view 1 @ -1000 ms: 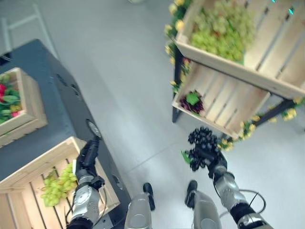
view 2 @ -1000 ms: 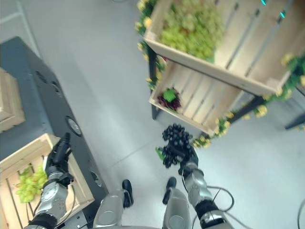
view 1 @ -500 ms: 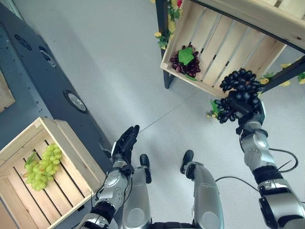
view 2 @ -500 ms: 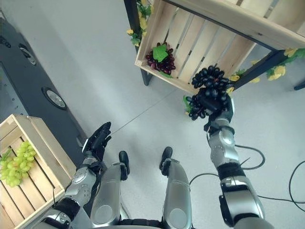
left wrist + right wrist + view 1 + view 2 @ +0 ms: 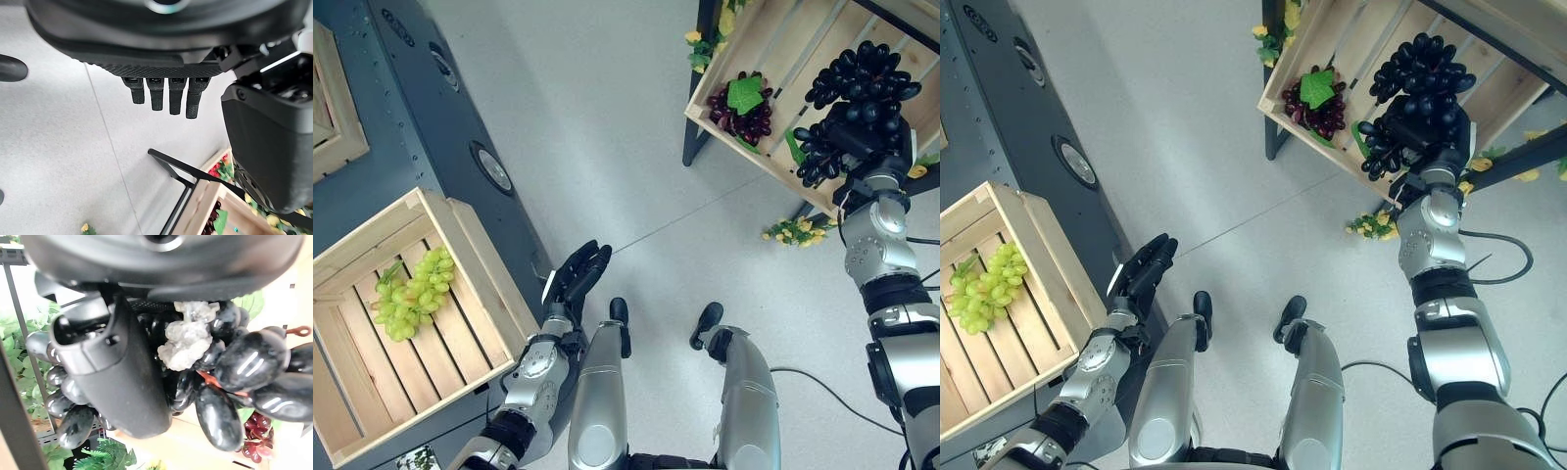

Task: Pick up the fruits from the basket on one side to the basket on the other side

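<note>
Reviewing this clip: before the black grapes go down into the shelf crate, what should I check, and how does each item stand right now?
1. Grip: right robot hand curled round the black grape bunch: ok.
2. Bunch over the lower shelf crate: ok, at its front edge.
3. Free slats beside the dark red grape bunch: ok.
4. Clearance under the upper shelf: cannot tell.
5. Left robot hand open, holding nothing, over the floor: ok.
6. Green grape bunch lying in the floor-side crate: ok.

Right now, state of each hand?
Left hand: open, fingers straight, holding nothing.
Right hand: shut on the black grape bunch, over the lower crate.
</note>
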`<state>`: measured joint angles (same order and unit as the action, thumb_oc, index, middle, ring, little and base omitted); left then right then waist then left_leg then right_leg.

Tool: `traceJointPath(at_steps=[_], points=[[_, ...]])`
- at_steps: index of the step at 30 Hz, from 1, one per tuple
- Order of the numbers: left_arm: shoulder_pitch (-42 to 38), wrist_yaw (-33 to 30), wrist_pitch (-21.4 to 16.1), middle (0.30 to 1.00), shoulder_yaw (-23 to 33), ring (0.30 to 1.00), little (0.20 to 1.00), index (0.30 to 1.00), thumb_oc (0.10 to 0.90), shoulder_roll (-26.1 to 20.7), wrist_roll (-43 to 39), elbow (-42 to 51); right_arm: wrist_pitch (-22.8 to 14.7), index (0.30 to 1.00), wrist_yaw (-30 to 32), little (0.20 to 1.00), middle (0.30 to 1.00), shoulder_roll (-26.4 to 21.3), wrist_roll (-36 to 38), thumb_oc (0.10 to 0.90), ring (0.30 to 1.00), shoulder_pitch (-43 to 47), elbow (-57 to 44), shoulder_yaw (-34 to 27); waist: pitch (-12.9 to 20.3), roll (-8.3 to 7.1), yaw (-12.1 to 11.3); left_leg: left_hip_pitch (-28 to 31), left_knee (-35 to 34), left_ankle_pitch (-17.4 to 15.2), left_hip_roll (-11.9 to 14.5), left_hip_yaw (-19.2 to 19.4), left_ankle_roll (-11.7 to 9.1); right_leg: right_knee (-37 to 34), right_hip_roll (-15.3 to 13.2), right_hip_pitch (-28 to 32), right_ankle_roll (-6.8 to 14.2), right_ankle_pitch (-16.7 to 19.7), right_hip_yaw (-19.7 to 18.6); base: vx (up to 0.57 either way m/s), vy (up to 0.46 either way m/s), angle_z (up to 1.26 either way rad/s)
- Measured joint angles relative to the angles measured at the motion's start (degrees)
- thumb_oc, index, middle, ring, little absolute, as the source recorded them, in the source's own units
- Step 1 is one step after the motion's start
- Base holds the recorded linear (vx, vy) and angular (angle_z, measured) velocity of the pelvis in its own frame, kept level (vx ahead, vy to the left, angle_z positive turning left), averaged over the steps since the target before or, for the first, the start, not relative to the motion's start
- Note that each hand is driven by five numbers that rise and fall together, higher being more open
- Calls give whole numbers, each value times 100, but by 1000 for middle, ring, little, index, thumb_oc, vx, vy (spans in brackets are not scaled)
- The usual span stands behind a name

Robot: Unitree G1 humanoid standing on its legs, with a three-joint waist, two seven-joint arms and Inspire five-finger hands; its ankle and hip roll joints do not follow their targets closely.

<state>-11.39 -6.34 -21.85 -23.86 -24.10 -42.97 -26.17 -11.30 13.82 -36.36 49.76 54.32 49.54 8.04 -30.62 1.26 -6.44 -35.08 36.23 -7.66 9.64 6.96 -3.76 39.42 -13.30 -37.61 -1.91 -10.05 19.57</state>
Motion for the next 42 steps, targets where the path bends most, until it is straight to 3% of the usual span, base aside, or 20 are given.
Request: traceJointPath(at_steps=[8,14,15,22,42], points=[[67,-9,-8,900,-236,900,900,900,800,-229,-14,442,864,300,334,300,300,-739,-937,400,300,762,988,628,-1,-3,-246,-265,110,7,-2,-236,-11,65,10,-60,-28,-34,218,35,-71,11],[262,-1,-7,900,-227,900,900,900,800,-388,-296,550,1081,300,339,300,300,-812,-934,400,300,1030,1368,656,-3,-13,-251,-398,149,9,-4,-363,-14,57,11,-74,-36,-36,343,17,-44,7],[264,0,-7,900,-227,900,900,900,800,-395,-296,551,1088,900,368,900,900,-811,-939,800,900,1057,1368,672,-3,-13,-266,-406,149,9,-6,-368,-14,56,9,-75,-36,-36,348,0,0,0],[305,24,-8,900,-233,900,900,900,800,-411,-298,590,1375,900,996,900,900,-813,-1361,800,900,1506,1517,906,-3,-14,-262,-435,121,29,-77,-417,-36,54,-57,-82,-15,-47,391,-11,14,4],[471,52,-11,900,-236,900,900,900,800,-430,-413,607,1522,900,781,900,900,-829,-1550,800,900,1601,1572,1051,3,-92,-240,-101,-71,75,-93,-347,-4,-158,-69,223,52,12,389,-7,22,0]])
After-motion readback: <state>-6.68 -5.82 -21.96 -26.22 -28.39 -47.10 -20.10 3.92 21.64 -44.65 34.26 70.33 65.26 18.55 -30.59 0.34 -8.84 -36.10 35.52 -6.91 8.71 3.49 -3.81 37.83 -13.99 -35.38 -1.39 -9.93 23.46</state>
